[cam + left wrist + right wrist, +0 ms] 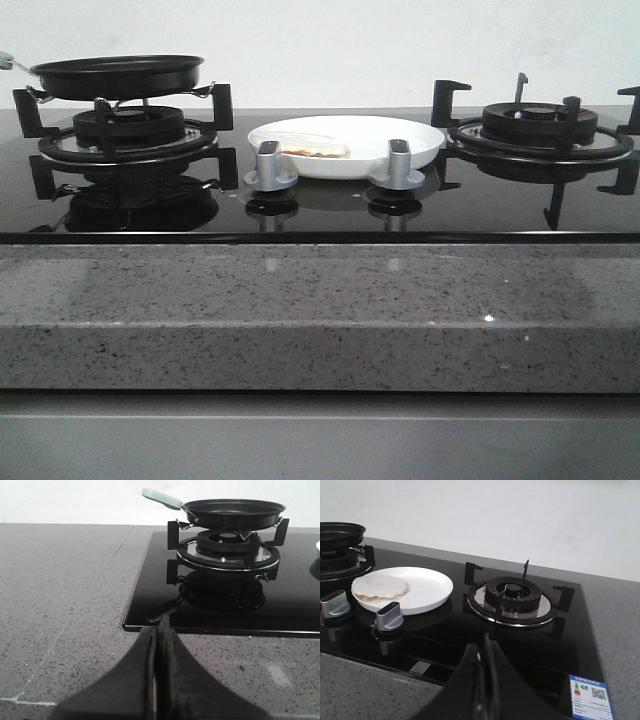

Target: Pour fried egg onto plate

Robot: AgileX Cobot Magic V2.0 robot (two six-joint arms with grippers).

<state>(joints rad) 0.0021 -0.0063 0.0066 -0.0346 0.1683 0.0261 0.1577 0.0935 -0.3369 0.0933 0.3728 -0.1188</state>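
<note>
The white plate (395,132) sits on the black glass hob between the two burners, behind the two silver knobs. The fried egg (318,148) lies flat on the plate's left part; it also shows in the right wrist view (379,587) on the plate (427,587). The black frying pan (118,75) rests on the left burner; in the left wrist view the pan (234,513) shows a pale green handle (161,498). My left gripper (160,630) is shut and empty over the counter. My right gripper (485,647) is shut and empty over the hob's front.
Two silver knobs (270,166) (398,165) stand in front of the plate. The right burner (540,135) has nothing on it. A grey speckled stone counter (300,300) borders the hob's front and left side (60,590). A sticker (590,697) lies at the hob's front right corner.
</note>
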